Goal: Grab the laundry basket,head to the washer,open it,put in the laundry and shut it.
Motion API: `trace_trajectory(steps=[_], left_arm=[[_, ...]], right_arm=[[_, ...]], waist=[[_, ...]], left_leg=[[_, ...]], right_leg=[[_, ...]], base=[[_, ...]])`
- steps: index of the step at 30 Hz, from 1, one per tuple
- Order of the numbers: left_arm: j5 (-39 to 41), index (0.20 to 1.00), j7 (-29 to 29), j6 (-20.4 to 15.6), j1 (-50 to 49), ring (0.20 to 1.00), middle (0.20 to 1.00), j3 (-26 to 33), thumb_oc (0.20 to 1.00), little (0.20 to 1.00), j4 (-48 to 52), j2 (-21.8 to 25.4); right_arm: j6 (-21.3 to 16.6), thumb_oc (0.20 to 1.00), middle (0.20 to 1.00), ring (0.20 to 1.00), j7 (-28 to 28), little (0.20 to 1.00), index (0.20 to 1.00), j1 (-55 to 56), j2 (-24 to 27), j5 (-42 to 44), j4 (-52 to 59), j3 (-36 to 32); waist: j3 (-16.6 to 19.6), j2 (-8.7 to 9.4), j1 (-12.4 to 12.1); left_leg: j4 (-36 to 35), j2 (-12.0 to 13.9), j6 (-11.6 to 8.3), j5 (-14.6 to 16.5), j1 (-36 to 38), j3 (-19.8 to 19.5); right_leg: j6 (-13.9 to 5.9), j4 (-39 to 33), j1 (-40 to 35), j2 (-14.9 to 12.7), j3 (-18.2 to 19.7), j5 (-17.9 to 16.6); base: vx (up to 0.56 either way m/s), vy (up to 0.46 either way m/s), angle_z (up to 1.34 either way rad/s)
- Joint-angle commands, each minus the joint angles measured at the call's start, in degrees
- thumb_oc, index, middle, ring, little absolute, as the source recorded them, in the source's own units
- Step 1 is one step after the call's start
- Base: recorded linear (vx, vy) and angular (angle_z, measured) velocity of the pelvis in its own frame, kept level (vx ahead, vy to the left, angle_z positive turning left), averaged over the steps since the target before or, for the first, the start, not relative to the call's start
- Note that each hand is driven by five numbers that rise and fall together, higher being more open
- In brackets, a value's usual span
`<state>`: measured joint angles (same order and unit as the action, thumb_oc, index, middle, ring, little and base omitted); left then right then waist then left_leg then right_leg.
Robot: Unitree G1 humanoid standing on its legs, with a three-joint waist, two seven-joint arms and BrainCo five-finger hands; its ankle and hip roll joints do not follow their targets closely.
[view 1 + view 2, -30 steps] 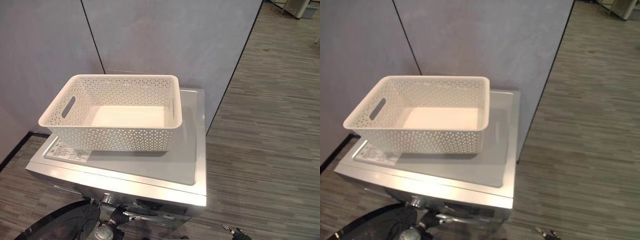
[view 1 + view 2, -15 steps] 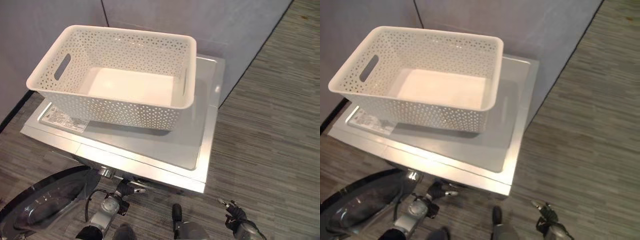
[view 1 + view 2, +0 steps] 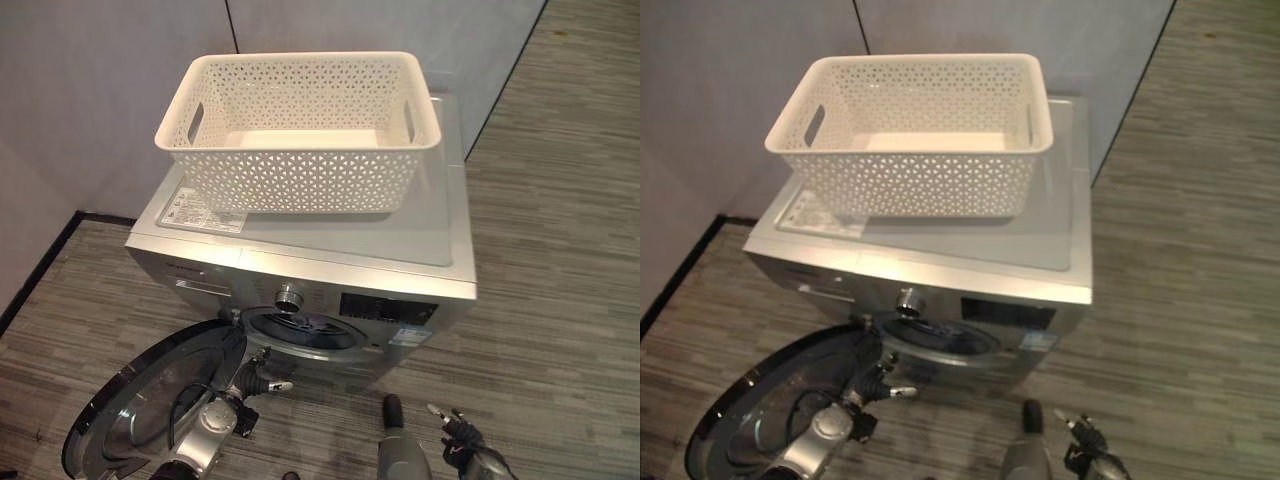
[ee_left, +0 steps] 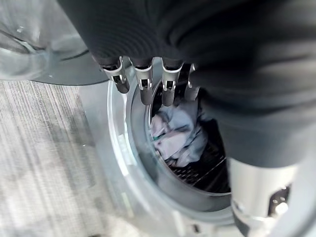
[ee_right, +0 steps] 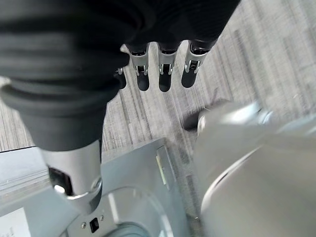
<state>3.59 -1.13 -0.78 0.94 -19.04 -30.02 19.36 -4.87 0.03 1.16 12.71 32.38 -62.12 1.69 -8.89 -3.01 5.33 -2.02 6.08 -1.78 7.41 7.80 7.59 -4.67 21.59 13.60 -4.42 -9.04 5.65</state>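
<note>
Now the white basket (image 3: 300, 125) sits empty on top of the washer (image 3: 420, 240). The clothes (image 4: 177, 134) are already in the drum, soft and light. What is left is the round door (image 3: 140, 405), which hangs wide open by the floor. It looks stiff, smooth and a bit heavy, so I would push on its rim. The left hand (image 4: 148, 79) is by the opening with loose fingers, holding nothing. The right hand (image 5: 163, 69) hangs low, loose and empty too.
</note>
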Motion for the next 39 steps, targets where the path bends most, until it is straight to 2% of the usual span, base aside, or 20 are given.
trace_trajectory(steps=[1,3,6,8,10,11,12,13,14,16,17,18,21,25,26,28,29,32,36,39], left_arm=[[-0.39,1.000,-0.98,-2.53,0.39,1.000,1.000,2.70,1.000,1.000,3.31,0.53],[-1.71,1.000,-3.45,-4.11,-2.25,1.000,1.000,7.98,1.000,1.000,9.87,1.55],[-2.88,1.000,-4.43,-4.57,-4.32,1.000,1.000,11.46,1.000,1.000,14.59,2.39],[-4.73,1.000,-6.84,-5.87,-5.04,1.000,1.000,16.57,1.000,1.000,19.76,3.98],[-7.79,1.000,-11.48,-5.56,-1.31,1.000,1.000,19.06,1.000,1.000,18.44,4.34],[-7.86,1.000,-11.53,-5.53,-1.18,1.000,1.000,19.10,1.000,1.000,18.40,4.31],[-8.75,1.000,-11.77,-5.22,-0.86,1.000,1.000,19.93,1.000,1.000,19.36,4.53],[-9.91,1.000,-12.95,-4.48,-1.35,1.000,1.000,21.99,1.000,1.000,20.61,4.94],[-13.57,1.000,-16.22,-4.08,0.98,1.000,1.000,23.04,1.000,1.000,20.11,5.00],[-13.63,1.000,-16.23,-4.04,0.99,1.000,1.000,23.06,1.000,1.000,20.16,4.98],[-15.38,1.000,-16.36,-2.67,2.77,1.000,1.000,23.57,1.000,1.000,18.35,6.50],[-16.93,1.000,-15.17,-1.40,3.96,1.000,1.000,23.97,1.000,1.000,16.65,8.21],[-19.12,1.000,-13.24,1.32,5.97,1.000,1.000,24.74,1.000,1.000,13.16,12.38],[-25.45,1.000,-11.21,4.15,9.08,1.000,1.000,23.84,1.000,1.000,8.94,17.39],[-27.91,1.000,-8.71,6.40,10.89,1.000,1.000,22.80,1.000,1.000,6.73,19.40],[-27.88,1.000,-8.72,6.41,11.17,1.000,1.000,22.60,1.000,1.000,6.54,19.45],[-29.55,1.000,-7.44,8.29,11.70,1.000,1.000,22.58,1.000,1.000,4.73,20.83],[-31.84,1.000,-6.63,9.57,10.52,1.000,1.000,23.55,1.000,1.000,4.34,22.01],[-31.47,1.000,-3.63,10.61,8.23,1.000,1.000,23.60,1.000,1.000,5.13,21.64],[-33.04,1.000,-1.35,12.44,8.59,1.000,1.000,22.02,1.000,1.000,1.44,22.10]], right_arm=[[-2.75,1.000,1.000,1.000,-0.24,1.000,1.000,-0.72,2.61,-1.12,-0.95,1.17],[-2.76,1.000,1.000,1.000,-0.46,1.000,1.000,-1.31,2.70,-2.62,-2.59,1.76],[-2.87,1.000,1.000,1.000,-0.05,1.000,1.000,-1.01,2.92,-2.87,-2.27,1.85],[-3.27,1.000,1.000,1.000,0.52,1.000,1.000,-0.23,3.27,-3.05,-2.94,1.35],[-3.22,1.000,1.000,1.000,0.91,1.000,1.000,-0.43,3.59,-2.93,-2.89,0.97],[-3.19,1.000,1.000,1.000,0.91,1.000,1.000,-0.55,3.61,-2.92,-2.88,0.97],[-3.06,1.000,1.000,1.000,0.78,1.000,1.000,-0.37,3.59,-3.12,-3.04,1.03],[-2.83,1.000,1.000,1.000,0.76,1.000,1.000,-0.66,3.67,-3.34,-3.25,1.89],[-2.23,1.000,1.000,1.000,1.34,1.000,1.000,0.21,3.51,-4.13,-4.18,2.01],[-2.22,1.000,1.000,1.000,1.35,1.000,1.000,0.20,3.51,-4.14,-4.15,2.00],[-1.77,1.000,1.000,1.000,1.83,1.000,1.000,1.19,3.60,-4.35,-3.64,1.46],[-1.11,1.000,1.000,1.000,2.47,1.000,1.000,2.26,3.24,-4.94,-3.71,1.04],[-0.03,1.000,1.000,1.000,3.57,1.000,1.000,2.60,3.06,-6.38,-3.63,1.07],[0.37,1.000,1.000,1.000,4.56,1.000,1.000,3.67,2.69,-6.20,-2.05,1.23],[0.62,1.000,1.000,1.000,4.69,1.000,1.000,4.27,3.08,-6.65,-1.22,1.39],[0.63,1.000,1.000,1.000,4.69,1.000,1.000,4.27,3.02,-6.67,-1.19,1.29],[1.16,1.000,1.000,1.000,4.84,1.000,1.000,4.42,3.27,-7.19,-1.39,1.23],[1.43,1.000,1.000,1.000,5.21,1.000,1.000,4.50,3.46,-7.33,-1.36,1.05],[2.02,1.000,1.000,1.000,5.09,1.000,1.000,5.07,3.76,-7.37,-0.90,0.43],[3.04,1.000,1.000,1.000,5.71,1.000,1.000,4.92,4.39,-7.68,-0.82,0.66]], waist=[[2.16,3.16,-1.00],[3.01,4.70,-3.04],[3.41,4.57,-3.15],[3.69,4.35,-3.19],[3.15,4.91,-1.69],[3.18,4.87,-1.66],[3.42,4.53,-1.08],[2.97,3.93,-2.02],[3.27,3.12,-1.91],[3.34,3.26,-1.67],[4.27,2.69,-0.77],[5.57,2.22,-0.04],[6.29,2.03,0.11],[6.58,2.52,0.26],[6.72,2.90,0.59],[6.57,2.94,0.47],[6.67,3.13,0.61],[6.30,3.44,0.47],[5.71,3.82,0.55],[5.05,4.07,0.98]], left_leg=[[3.33,-2.66,1.58,1.96,-3.08,-3.90],[7.25,-1.68,0.41,2.04,-4.89,-2.04],[6.26,-1.07,-0.13,1.50,-4.43,-1.81],[5.49,-0.83,-1.13,0.39,-4.58,-1.60],[10.08,0.93,-2.17,0.21,-7.77,3.67],[10.58,1.02,-2.20,0.43,-8.17,3.65],[10.64,2.41,-2.37,0.57,-7.67,6.24],[11.58,2.58,-2.49,0.37,-7.32,4.97],[10.21,1.60,-2.51,1.49,-6.89,1.11],[9.90,1.36,-2.43,1.05,-7.02,0.92],[6.19,0.78,-1.96,0.92,-5.63,1.34],[3.02,-0.30,-1.54,0.51,-4.02,1.75],[0.18,-1.17,-0.96,-0.24,-1.91,3.64],[-1.28,-0.83,-1.13,-0.70,0.18,5.59],[-1.40,-0.36,-1.30,-0.72,0.99,6.25],[-1.47,-0.34,-1.32,-0.74,1.15,6.28],[-1.66,0.14,-1.55,-0.74,1.88,6.81],[-2.05,0.66,-1.78,-0.79,2.88,7.65],[-2.52,1.30,-2.16,-1.33,3.00,8.34],[-2.84,1.67,-2.39,-1.68,2.62,8.76]], right_leg=[[-0.90,-14.30,-8.94,-0.50,-0.64,-1.61],[-0.44,-20.39,-12.69,-0.28,-0.92,-2.60],[-0.37,-23.56,-14.36,0.16,-0.89,-3.29],[-0.55,-26.59,-15.98,-0.43,-1.79,-4.04],[-0.96,-26.59,-15.11,-2.94,-4.05,-4.57],[-0.95,-26.59,-14.94,-2.90,-4.05,-4.59],[-1.07,-26.59,-14.65,-3.33,-4.77,-4.46],[-1.07,-26.59,-14.59,-2.82,-3.51,-4.51],[-1.33,-26.59,-15.25,-3.07,-3.53,-4.50],[-1.34,-26.59,-15.12,-3.29,-3.74,-4.63],[-1.74,-26.59,-14.83,-3.69,-3.46,-5.46],[-2.10,-26.59,-14.75,-4.21,-3.03,-5.84],[-2.84,-26.59,-14.61,-4.87,-2.61,-6.59],[-3.17,-26.59,-15.18,-4.96,-1.92,-6.67],[-3.23,-26.59,-15.57,-4.79,-1.89,-6.53],[-3.22,-26.59,-15.68,-4.76,-1.87,-6.52],[-3.16,-26.59,-16.17,-4.48,-2.11,-6.22],[-3.21,-26.59,-16.57,-4.11,-2.22,-5.99],[-3.25,-26.59,-16.37,-3.65,-2.15,-5.94],[-3.18,-26.59,-15.93,-3.31,-2.17,-5.99]], base=[[-0.02,-0.145,0.09],[-0.03,-0.165,-0.03],[-0.02,-0.057,-0.16],[-0.10,0.021,0.18],[-0.18,0.086,0.20],[-0.10,0.110,0.51],[-0.05,0.119,0.75],[-0.03,0.189,0.68],[-0.02,0.128,0.16],[0.00,0.096,-0.19],[0.06,0.220,0.07],[0.07,0.257,0.15],[0.04,0.108,-0.03],[0.04,0.004,-0.20],[0.04,-0.039,-0.10],[0.04,-0.034,-0.10],[0.06,-0.056,-0.14],[0.05,-0.056,-0.16],[0.03,-0.034,-0.12],[0.01,-0.013,-0.07]])
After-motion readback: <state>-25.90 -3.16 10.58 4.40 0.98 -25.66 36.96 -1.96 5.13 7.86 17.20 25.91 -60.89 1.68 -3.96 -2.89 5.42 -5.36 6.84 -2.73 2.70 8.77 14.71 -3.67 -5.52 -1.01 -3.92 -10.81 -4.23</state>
